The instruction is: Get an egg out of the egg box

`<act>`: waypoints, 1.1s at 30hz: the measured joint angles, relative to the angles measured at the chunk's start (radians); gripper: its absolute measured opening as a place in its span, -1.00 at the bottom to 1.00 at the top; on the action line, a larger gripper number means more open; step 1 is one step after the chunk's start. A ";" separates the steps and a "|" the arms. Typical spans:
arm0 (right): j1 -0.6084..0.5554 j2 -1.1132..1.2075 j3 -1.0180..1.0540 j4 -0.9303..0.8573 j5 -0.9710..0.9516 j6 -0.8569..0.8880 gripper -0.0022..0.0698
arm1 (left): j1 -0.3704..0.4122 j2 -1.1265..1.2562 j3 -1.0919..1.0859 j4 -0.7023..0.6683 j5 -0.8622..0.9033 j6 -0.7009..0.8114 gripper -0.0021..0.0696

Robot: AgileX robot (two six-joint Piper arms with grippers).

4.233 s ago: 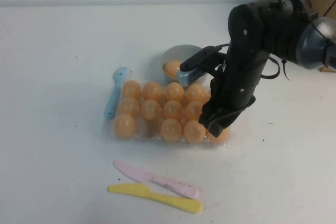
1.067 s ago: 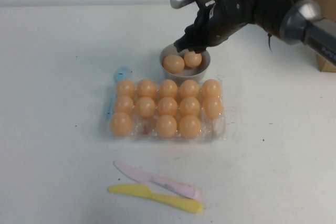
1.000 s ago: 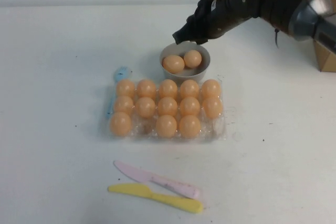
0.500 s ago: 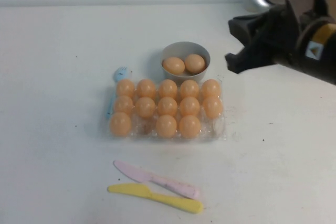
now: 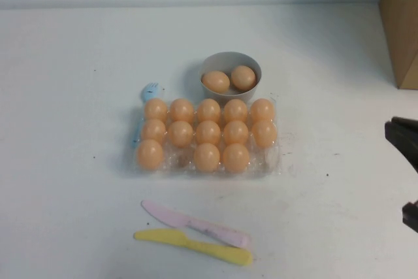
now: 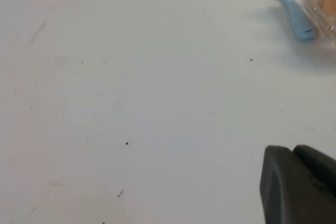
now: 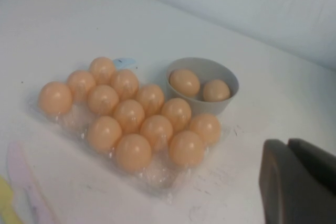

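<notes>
The egg box (image 5: 273, 161) is a clear plastic tray at the table's middle, holding several orange-tan eggs (image 5: 208, 132). Two cups in its near row are bare (image 5: 178, 159). Two more eggs (image 5: 216, 82) lie in the round grey bowl (image 5: 230, 61) just behind the tray. My right gripper (image 7: 291, 142) is shut and empty, pulled back to the right of the tray. Only a dark part of it shows at the high view's right edge (image 5: 405, 138). My left gripper (image 6: 294, 149) is shut and empty over bare table left of the tray.
A blue fork (image 5: 149, 89) lies against the tray's left side and also shows in the left wrist view (image 6: 293, 11). A pink knife (image 5: 196, 223) and a yellow knife (image 5: 196, 246) lie in front. A cardboard box (image 5: 400, 24) stands at the far right.
My right arm has drawn back from above the bowl to the right edge of the view. The two eggs stay in the bowl. The tray has not moved.
</notes>
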 joint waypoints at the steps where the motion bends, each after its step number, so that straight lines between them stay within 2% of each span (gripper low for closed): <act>1: 0.000 -0.017 0.018 0.000 0.000 0.000 -0.99 | 0.000 0.000 0.000 0.000 0.000 0.000 -0.96; 17: -0.018 -0.129 0.202 -0.004 -0.081 0.000 -0.99 | 0.000 0.000 0.000 0.000 0.000 0.000 -0.96; 21: -0.110 -0.259 0.287 -0.004 -0.081 0.000 -0.99 | 0.000 0.000 0.000 0.000 0.000 0.000 -0.96; 28: -0.412 -0.536 0.423 0.015 -0.073 0.000 -0.99 | 0.000 0.000 0.000 0.000 0.000 0.000 -0.96; 33: -0.564 -0.669 0.511 0.073 -0.071 0.000 -0.99 | 0.000 0.000 0.000 0.000 0.000 0.000 -0.96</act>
